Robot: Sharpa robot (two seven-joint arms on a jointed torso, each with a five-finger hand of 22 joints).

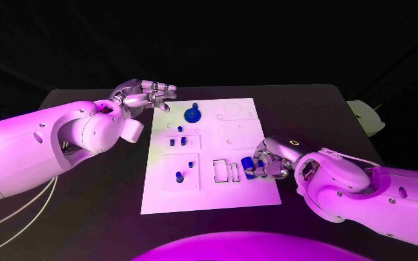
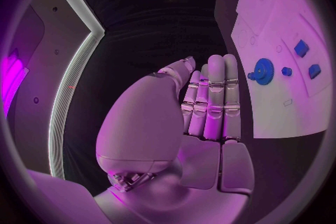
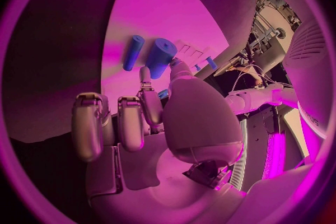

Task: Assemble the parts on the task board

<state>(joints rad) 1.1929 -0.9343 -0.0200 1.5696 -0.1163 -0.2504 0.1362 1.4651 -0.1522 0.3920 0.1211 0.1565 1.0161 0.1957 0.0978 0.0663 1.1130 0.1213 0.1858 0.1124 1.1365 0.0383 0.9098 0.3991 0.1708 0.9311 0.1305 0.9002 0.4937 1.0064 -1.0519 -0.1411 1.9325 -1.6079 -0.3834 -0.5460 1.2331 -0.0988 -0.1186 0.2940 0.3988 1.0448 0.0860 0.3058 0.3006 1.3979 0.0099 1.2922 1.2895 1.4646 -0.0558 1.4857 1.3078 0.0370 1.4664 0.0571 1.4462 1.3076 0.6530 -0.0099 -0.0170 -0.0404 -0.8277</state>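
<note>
1. While our right hand (image 1: 272, 165) pinches a blue cylinder (image 3: 161, 57) at the task board (image 1: 252, 197)'s right edge, beside a blue peg (image 3: 133, 52), we judge a loose pinch could tip it or knock the peg.
2. Our left hand (image 1: 145, 97) hovers off the board's far left corner near the blue gear (image 1: 192, 115), fingers straight, side by side, holding nothing.
3. We cannot make out the cylinder's far end; fingers hide it.

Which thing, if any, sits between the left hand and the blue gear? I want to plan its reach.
Nothing visible does. The left hand hovers at the task board's far left edge holding nothing, and only bare white board lies between it and the blue gear.
</note>
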